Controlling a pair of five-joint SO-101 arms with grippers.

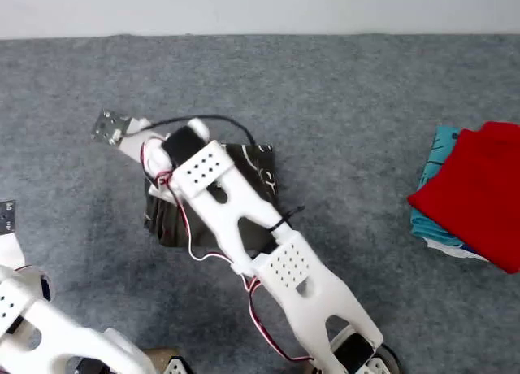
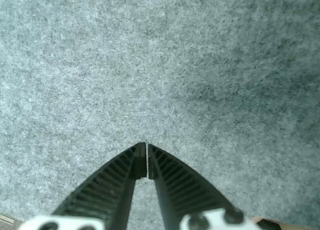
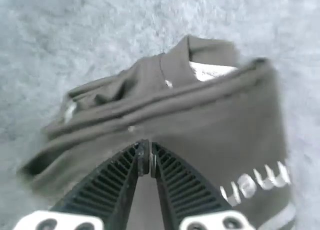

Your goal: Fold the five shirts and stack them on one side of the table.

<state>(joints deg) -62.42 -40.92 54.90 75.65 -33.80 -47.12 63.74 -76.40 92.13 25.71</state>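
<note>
White perforated arm links (image 1: 286, 267), red cables (image 1: 257, 319), ridged black pincer fingers (image 2: 117, 177), perhaps dark screws (image 2: 194, 221) beneath.

You have a dark folded shirt (image 1: 166, 223) lying on the grey table (image 1: 341, 89). The right arm (image 1: 244, 219) comes in from the near right of that shirt and lies diagonally across it, with its wrist end just past the shirt's far left corner. Well to the right of the dark shirt sits a stack, with a red shirt (image 1: 479, 191) on top and a teal shirt (image 1: 439, 154) showing beneath. The left arm (image 1: 32, 325) sits to the shirt's near left, apart from it.
</note>
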